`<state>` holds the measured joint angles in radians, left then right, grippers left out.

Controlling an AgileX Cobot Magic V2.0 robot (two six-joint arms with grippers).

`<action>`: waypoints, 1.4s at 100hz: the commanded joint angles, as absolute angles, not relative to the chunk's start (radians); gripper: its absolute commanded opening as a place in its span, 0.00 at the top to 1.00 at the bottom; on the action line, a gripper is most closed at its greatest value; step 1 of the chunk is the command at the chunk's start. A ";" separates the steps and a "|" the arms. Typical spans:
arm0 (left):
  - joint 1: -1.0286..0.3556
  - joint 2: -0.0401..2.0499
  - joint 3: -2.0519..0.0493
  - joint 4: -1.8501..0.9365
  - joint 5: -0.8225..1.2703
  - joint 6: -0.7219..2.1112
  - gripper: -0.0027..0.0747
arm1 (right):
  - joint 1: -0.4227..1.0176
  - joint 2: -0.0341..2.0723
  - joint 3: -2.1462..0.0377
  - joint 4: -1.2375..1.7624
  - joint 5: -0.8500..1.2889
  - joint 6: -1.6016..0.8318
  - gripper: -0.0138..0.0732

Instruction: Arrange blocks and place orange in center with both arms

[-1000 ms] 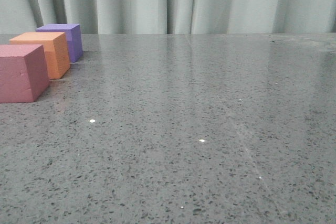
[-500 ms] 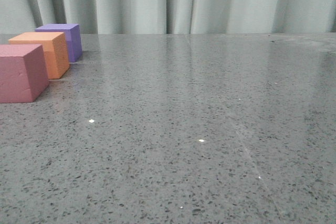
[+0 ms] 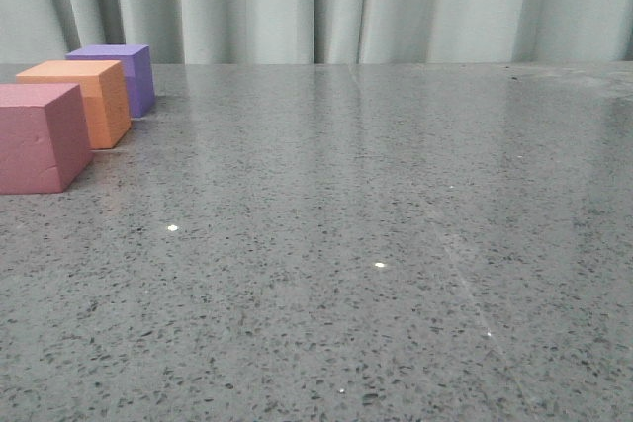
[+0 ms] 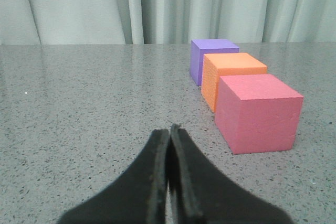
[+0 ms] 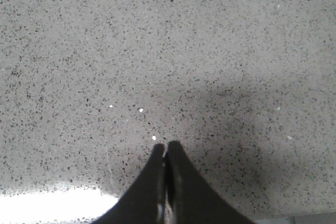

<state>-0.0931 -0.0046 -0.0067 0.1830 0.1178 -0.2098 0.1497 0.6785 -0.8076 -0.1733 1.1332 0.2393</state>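
Grey speckled tabletop (image 3: 396, 244): orange cube (image 3: 84, 101) sits between pink cube (image 3: 40, 137) and purple cube (image 3: 119, 76), near its left edge. Left end effector (image 4: 169, 129) is nearer; both it and right end effector (image 5: 164, 148) are pressed together, empty.

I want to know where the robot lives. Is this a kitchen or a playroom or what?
Probably a robot test room, not a kitchen. A plain pale curtain hangs behind a speckled grey stone table, and the only things on it are three foam cubes in a row: pink, orange and purple.
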 commanded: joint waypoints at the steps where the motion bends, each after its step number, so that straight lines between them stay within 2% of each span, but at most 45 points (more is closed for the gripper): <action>1: -0.090 -0.037 0.050 0.185 0.030 -0.209 0.99 | 0.146 0.679 -0.830 -0.194 1.089 0.231 0.92; 15: -0.090 -0.037 0.050 0.185 0.030 -0.209 0.99 | 0.146 0.679 -0.830 -0.207 1.082 0.231 0.92; 27: -0.090 -0.037 0.050 0.185 0.030 -0.209 0.99 | 0.146 0.663 -0.822 -0.214 0.990 0.231 0.92; 54: -0.090 -0.037 0.050 0.185 0.030 -0.209 0.99 | 0.146 0.470 -0.580 -0.216 0.416 0.231 0.92; 79: -0.090 -0.037 0.050 0.185 0.030 -0.209 0.99 | 0.146 0.252 -0.306 -0.200 0.109 0.231 0.92; 109: -0.090 -0.037 0.050 0.185 0.030 -0.209 0.99 | 0.143 0.046 -0.085 -0.107 -0.067 0.189 0.92; 140: -0.090 -0.037 0.050 0.185 0.030 -0.209 0.99 | 0.143 -0.024 0.012 -0.093 -0.120 0.175 0.92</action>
<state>-0.0931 -0.0046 -0.0067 0.1852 0.1178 -0.2098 0.1497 -0.0101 0.0206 -0.1043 -0.0186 0.1900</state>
